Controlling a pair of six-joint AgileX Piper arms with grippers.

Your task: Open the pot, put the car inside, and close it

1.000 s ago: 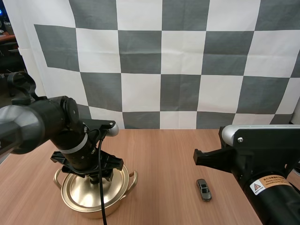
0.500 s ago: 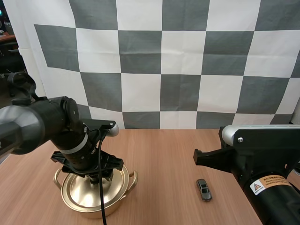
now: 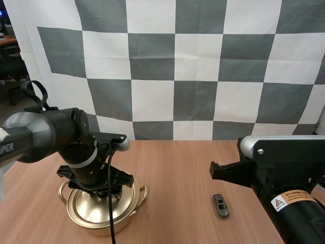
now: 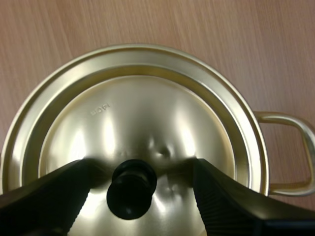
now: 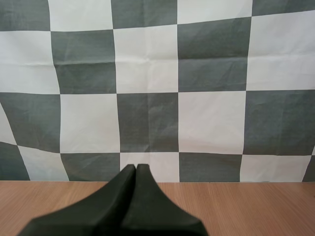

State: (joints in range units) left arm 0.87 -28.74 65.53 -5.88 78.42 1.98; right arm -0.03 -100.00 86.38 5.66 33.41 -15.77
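Shiny gold pot (image 3: 127, 217), lid (image 4: 133, 123) on, black knob (image 4: 132, 188), lower left; left tool (image 4: 140, 169) spread wide around the knob. Small grey car (image 3: 221, 205) lower right; right tool (image 5: 136, 172) closed.

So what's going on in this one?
The left gripper hangs open over the pot, its fingers on either side of the lid's black knob without pinching it. The lid is on the pot. The car lies untouched on the table, near the right arm. The right gripper is shut on nothing.
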